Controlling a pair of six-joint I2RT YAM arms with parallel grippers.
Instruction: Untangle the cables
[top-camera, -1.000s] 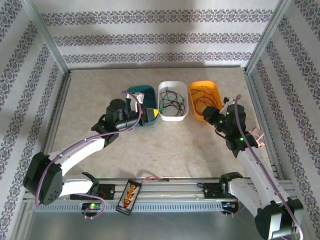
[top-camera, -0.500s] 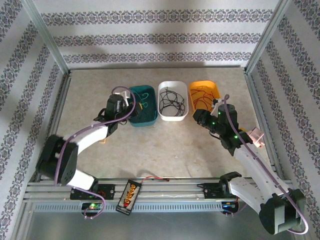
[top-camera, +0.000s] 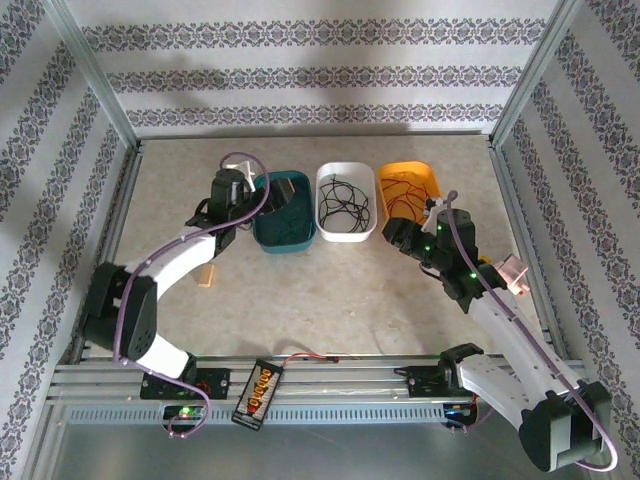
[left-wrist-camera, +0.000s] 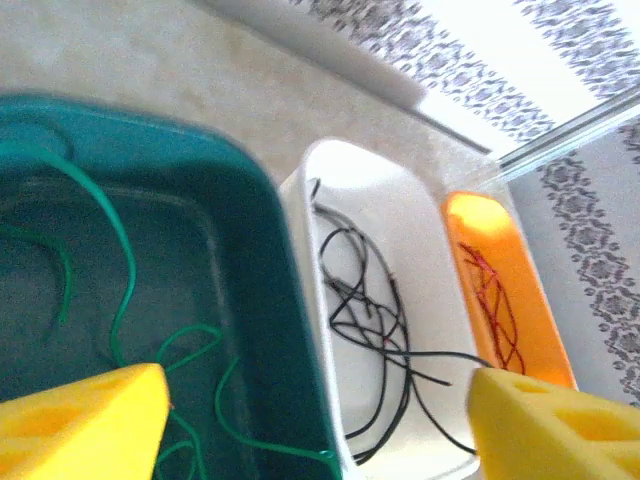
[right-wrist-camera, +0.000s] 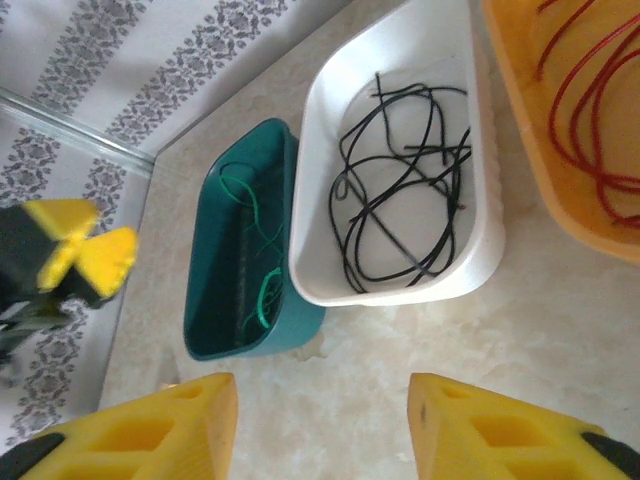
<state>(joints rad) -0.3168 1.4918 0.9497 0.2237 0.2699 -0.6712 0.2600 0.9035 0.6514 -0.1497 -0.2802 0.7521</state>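
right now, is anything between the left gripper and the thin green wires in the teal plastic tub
Nothing visible does. The left gripper hangs open over the teal plastic tub, and the thin green wires lie loose on its floor below, with no other object over them.

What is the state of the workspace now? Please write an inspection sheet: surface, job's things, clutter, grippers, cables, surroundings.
Surface: beige table, bare between the trays and the arm bases except for a small tan block.
Job's things: green wires in the teal tray; black wires in the white tray; red wires in the orange tray. Each tray holds one colour.
Clutter: black-orange battery pack with a red-black lead, on the front rail.
Grippers: left gripper open, empty, over the teal tray; right gripper open, empty, over the table in front of the trays.
Cables: lilac arm cables run along both arms.
Surroundings: patterned walls, metal frame.
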